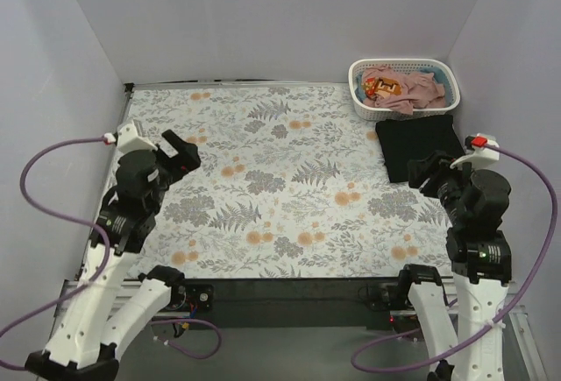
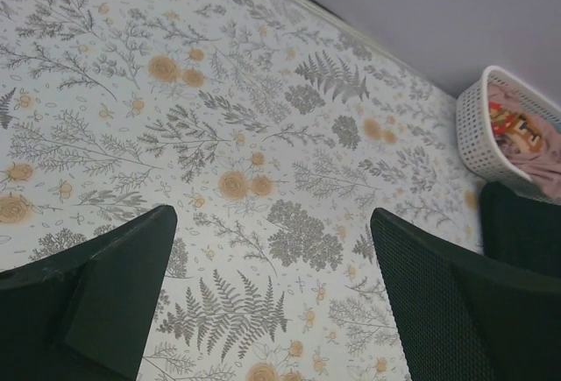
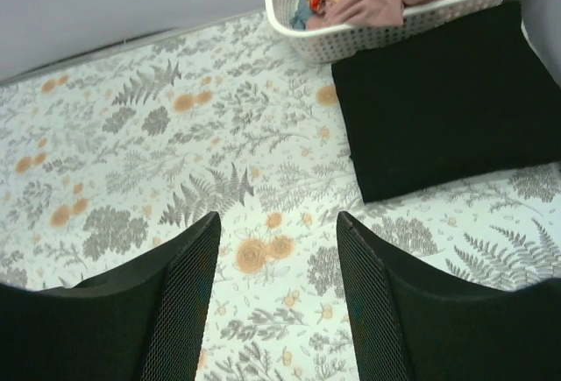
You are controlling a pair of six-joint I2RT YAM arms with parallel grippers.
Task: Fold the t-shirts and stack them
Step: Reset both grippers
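Left claw (image 2: 272,223) and right claw (image 3: 278,223) agape, folded black t-shirt (image 3: 447,101) beside basket (image 3: 377,38)

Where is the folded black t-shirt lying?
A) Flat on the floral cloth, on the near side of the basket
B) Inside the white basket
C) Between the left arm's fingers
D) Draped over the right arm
A: the black t-shirt lies folded flat on the floral cloth, right next to the near wall of the white basket, not in it.
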